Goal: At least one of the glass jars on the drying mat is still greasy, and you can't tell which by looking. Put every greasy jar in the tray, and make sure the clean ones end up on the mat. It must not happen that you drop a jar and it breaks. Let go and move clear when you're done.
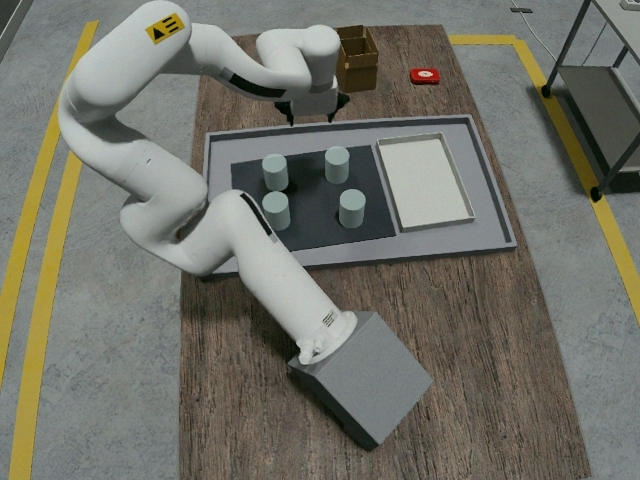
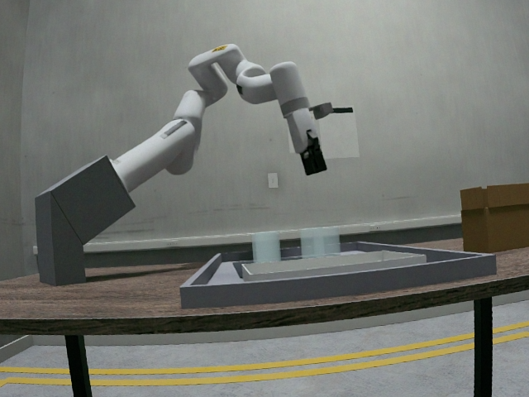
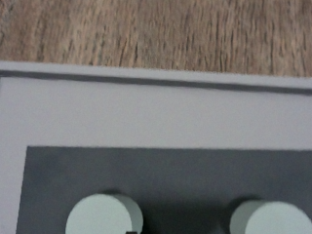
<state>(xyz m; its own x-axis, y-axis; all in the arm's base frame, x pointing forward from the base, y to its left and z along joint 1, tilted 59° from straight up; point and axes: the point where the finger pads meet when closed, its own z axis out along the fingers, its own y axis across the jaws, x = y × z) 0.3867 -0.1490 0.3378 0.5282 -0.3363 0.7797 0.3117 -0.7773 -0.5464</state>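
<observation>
Several pale green glass jars stand upright on the dark drying mat (image 1: 310, 222) (image 3: 171, 175): two at the back (image 1: 274, 171) (image 1: 336, 164) and two at the front (image 1: 275, 210) (image 1: 352, 207). The wrist view shows the tops of two jars (image 3: 104, 216) (image 3: 273, 219). In the exterior view the jars (image 2: 265, 246) (image 2: 320, 241) overlap. The white tray (image 1: 410, 137) (image 2: 333, 266) lies empty to the right of the mat. Mat and tray sit in a grey rimmed base (image 1: 361, 250) (image 2: 341, 282) (image 3: 146, 112). My gripper (image 1: 310, 119) (image 2: 315, 167) is open and empty, high above the base's far edge, behind the back jars.
An open cardboard box (image 1: 357, 59) (image 2: 495, 217) stands at the far end of the wooden table (image 1: 465, 335) (image 3: 146, 29), with a small red object (image 1: 424, 75) to its right. The arm's grey pedestal (image 1: 361, 382) sits at the near end. A metal cart (image 1: 599, 103) stands off the table at right.
</observation>
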